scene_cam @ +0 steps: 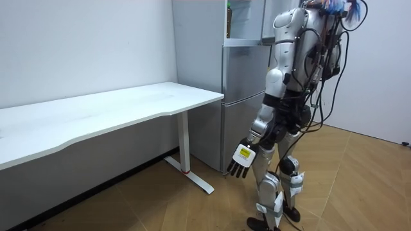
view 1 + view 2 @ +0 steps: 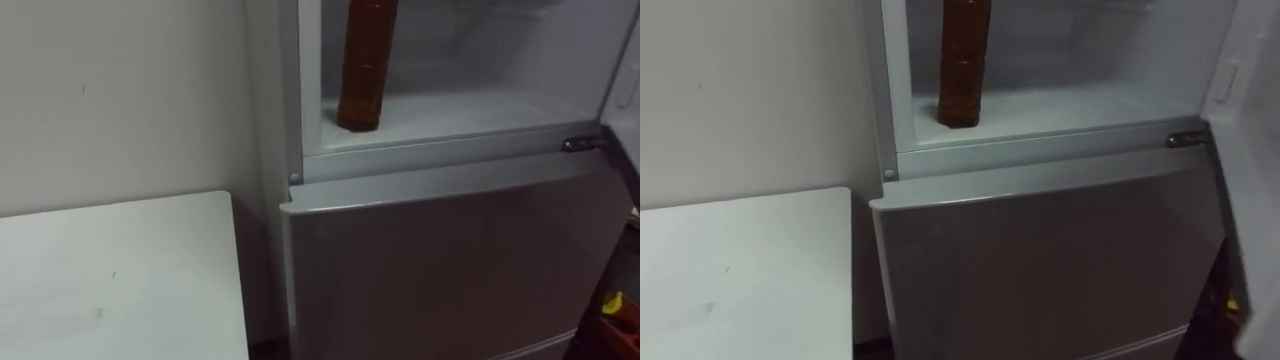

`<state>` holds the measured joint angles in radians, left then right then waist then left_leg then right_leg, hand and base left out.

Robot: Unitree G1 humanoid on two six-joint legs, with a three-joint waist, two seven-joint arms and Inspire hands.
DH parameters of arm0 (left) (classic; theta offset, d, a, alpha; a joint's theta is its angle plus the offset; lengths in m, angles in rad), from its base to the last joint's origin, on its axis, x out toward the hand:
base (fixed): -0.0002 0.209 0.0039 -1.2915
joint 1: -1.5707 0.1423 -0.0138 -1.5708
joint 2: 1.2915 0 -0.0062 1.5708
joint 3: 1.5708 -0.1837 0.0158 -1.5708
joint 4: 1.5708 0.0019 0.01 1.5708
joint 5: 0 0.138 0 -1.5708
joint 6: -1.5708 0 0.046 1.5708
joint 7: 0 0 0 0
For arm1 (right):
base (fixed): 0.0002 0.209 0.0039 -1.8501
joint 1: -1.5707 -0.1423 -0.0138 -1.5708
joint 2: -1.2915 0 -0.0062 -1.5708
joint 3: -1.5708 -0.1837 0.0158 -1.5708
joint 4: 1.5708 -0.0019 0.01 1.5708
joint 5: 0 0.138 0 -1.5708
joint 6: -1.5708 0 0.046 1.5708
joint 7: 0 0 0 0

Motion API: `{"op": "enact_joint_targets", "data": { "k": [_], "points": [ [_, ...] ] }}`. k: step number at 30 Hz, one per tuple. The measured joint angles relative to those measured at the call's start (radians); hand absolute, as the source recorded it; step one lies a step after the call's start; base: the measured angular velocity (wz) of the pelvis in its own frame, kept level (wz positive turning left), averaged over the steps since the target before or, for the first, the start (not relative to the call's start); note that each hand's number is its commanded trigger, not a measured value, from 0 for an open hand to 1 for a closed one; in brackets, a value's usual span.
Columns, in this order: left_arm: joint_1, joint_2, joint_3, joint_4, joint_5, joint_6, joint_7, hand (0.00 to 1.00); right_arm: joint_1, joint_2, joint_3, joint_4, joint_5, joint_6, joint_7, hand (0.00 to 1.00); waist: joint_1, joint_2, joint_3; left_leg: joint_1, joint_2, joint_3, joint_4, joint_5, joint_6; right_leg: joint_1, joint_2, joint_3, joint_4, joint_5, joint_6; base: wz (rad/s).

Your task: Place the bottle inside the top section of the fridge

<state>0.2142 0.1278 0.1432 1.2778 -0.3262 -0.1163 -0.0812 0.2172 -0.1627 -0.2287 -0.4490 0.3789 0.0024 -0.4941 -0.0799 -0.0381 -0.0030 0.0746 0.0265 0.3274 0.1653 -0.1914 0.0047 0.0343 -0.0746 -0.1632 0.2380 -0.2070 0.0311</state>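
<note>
A tall brown bottle (image 2: 365, 70) stands upright on the white floor of the upper fridge compartment (image 2: 480, 115), near its left wall; its top is cut off by the view's edge. The same bottle (image 2: 962, 65) appears in the right eye view. No hand touches it. In the room view I stand close in front of the silver fridge (image 1: 243, 96), with my left hand (image 1: 241, 160) hanging at my side, fingers relaxed and holding nothing.
The upper door (image 2: 627, 90) stands open at the right. The lower fridge door (image 2: 450, 260) is closed. A white table (image 2: 110, 280) stands against the wall to the left of the fridge. A small yellow thing (image 2: 612, 303) lies low at the right.
</note>
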Motion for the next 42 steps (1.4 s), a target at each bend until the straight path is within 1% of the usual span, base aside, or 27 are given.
{"op": "enact_joint_targets", "data": {
  "k": [3, 7, 10, 11, 13, 14, 15, 16, 17, 18, 20, 22, 26, 32, 36, 42],
  "points": [
    [-0.003, 0.000, -0.001, 0.009, -0.009, -0.005, -0.012, 0.00, 0.000, 0.000, 0.019, 0.000, -0.036, 0.000, 0.051, 0.00, 0.007, 0.001, 0.0008, -0.002, 0.000, -0.001, 0.000, 0.000, 0.000, 0.001, 0.000, -0.001, 0.000, 0.000, 0.000, 0.00],
    [-0.004, 0.000, -0.001, 0.019, -0.019, -0.007, -0.019, 0.00, -0.002, -0.003, 0.021, -0.006, -0.081, 0.000, 0.094, 0.00, 0.013, 0.001, 0.0007, -0.010, 0.001, -0.002, 0.001, 0.000, 0.000, 0.003, 0.001, -0.002, -0.001, 0.000, 0.000, 0.00],
    [-0.007, 0.000, -0.001, 0.020, -0.019, -0.008, -0.019, 0.00, -0.005, -0.020, 0.017, -0.025, -0.121, 0.000, 0.108, 0.00, 0.024, 0.001, 0.0009, -0.012, 0.002, -0.002, 0.001, 0.000, 0.000, 0.003, 0.001, -0.002, -0.003, 0.000, 0.000, 0.00],
    [-0.009, 0.000, -0.003, 0.021, -0.019, -0.008, -0.020, 0.00, -0.009, -0.032, 0.017, -0.047, -0.128, -0.001, 0.120, 0.00, 0.028, 0.001, 0.0010, -0.012, 0.002, -0.003, 0.001, 0.000, 0.000, 0.004, 0.002, -0.003, -0.007, 0.000, 0.000, 0.00],
    [-0.009, 0.000, -0.003, 0.020, -0.019, -0.008, -0.020, 0.00, -0.032, -0.039, 0.017, -0.092, -0.139, -0.017, 0.147, 0.00, 0.029, 0.000, 0.0011, -0.010, 0.004, -0.003, 0.001, -0.001, -0.001, 0.009, 0.005, -0.003, -0.019, 0.002, -0.001, 0.00],
    [-0.010, 0.002, -0.003, 0.021, -0.020, -0.008, -0.020, 0.00, -0.049, -0.040, 0.018, -0.121, -0.144, -0.040, 0.167, 0.00, 0.030, -0.002, 0.0021, -0.010, 0.005, -0.003, 0.000, -0.001, -0.002, 0.016, 0.006, -0.005, -0.024, 0.003, -0.002, 0.06],
    [-0.010, 0.004, -0.003, 0.020, -0.020, -0.007, -0.020, 0.00, -0.064, -0.042, 0.019, -0.141, -0.145, -0.063, 0.182, 0.00, 0.030, -0.005, 0.0010, -0.008, 0.006, -0.006, 0.000, -0.002, -0.004, 0.021, 0.009, -0.007, -0.037, 0.006, -0.001, 0.05],
    [-0.010, 0.005, -0.003, 0.020, -0.020, -0.007, -0.020, 0.00, -0.071, -0.042, 0.019, -0.149, -0.145, -0.073, 0.187, 0.00, 0.033, -0.006, 0.0011, -0.007, 0.006, -0.006, 0.000, -0.003, -0.004, 0.022, 0.009, -0.007, -0.039, 0.006, -0.001, 0.05],
    [-0.010, 0.008, -0.003, 0.020, -0.024, -0.007, -0.020, 0.00, -0.087, -0.042, 0.021, -0.158, -0.146, -0.084, 0.198, 0.00, 0.033, -0.009, 0.0028, -0.008, 0.007, -0.007, 0.000, -0.003, -0.005, 0.023, 0.010, -0.009, -0.041, 0.007, -0.002, 0.04],
    [-0.009, 0.010, -0.003, 0.020, -0.034, -0.006, -0.019, 0.00, -0.096, -0.042, 0.021, -0.159, -0.146, -0.093, 0.210, 0.00, 0.033, -0.010, 0.0019, -0.009, 0.008, -0.010, 0.000, -0.003, -0.005, 0.029, 0.011, -0.012, -0.052, 0.011, -0.002, 0.05],
    [-0.009, 0.012, -0.003, 0.019, -0.036, -0.005, -0.019, 0.00, -0.098, -0.042, 0.021, -0.159, -0.146, -0.094, 0.224, 0.00, 0.033, -0.011, 0.0016, -0.010, 0.008, -0.014, -0.001, -0.003, -0.005, 0.036, 0.011, -0.016, -0.054, 0.012, -0.002, 0.05],
    [-0.010, 0.013, -0.003, 0.019, -0.036, -0.005, -0.019, 0.00, -0.098, -0.041, 0.022, -0.159, -0.146, -0.094, 0.236, 0.00, 0.033, -0.011, 0.0030, -0.011, 0.008, -0.015, -0.001, -0.003, -0.005, 0.035, 0.011, -0.018, -0.053, 0.013, -0.002, 0.02],
    [-0.012, 0.013, -0.003, 0.019, -0.035, 0.002, -0.019, 0.00, -0.098, -0.041, 0.023, -0.159, -0.146, -0.094, 0.267, 0.00, 0.032, -0.007, 0.0029, -0.012, 0.010, -0.021, -0.002, -0.004, -0.006, 0.036, 0.012, -0.031, -0.051, 0.015, -0.004, 0.02],
    [-0.012, 0.012, -0.003, 0.018, -0.035, 0.004, -0.020, 0.00, -0.098, -0.041, 0.023, -0.159, -0.146, -0.094, 0.300, 0.00, 0.032, -0.005, 0.0010, -0.012, 0.013, -0.023, -0.002, -0.004, -0.007, 0.037, 0.014, -0.033, -0.050, 0.017, -0.007, 0.00],
    [-0.012, 0.012, -0.003, 0.019, -0.035, 0.005, -0.020, 0.00, -0.098, -0.040, 0.035, -0.159, -0.147, -0.094, 0.312, 0.00, 0.032, -0.004, -0.0017, -0.012, 0.014, -0.023, -0.001, -0.004, -0.007, 0.038, 0.014, -0.034, -0.050, 0.020, -0.007, 0.00],
    [-0.012, 0.013, -0.003, 0.019, -0.035, 0.005, -0.020, 0.00, -0.098, -0.040, 0.035, -0.159, -0.149, -0.094, 0.332, 0.00, 0.032, -0.005, -0.0022, -0.012, 0.014, -0.023, 0.000, -0.004, -0.007, 0.040, 0.014, -0.034, -0.050, 0.022, -0.008, 0.00]
  ]
}}
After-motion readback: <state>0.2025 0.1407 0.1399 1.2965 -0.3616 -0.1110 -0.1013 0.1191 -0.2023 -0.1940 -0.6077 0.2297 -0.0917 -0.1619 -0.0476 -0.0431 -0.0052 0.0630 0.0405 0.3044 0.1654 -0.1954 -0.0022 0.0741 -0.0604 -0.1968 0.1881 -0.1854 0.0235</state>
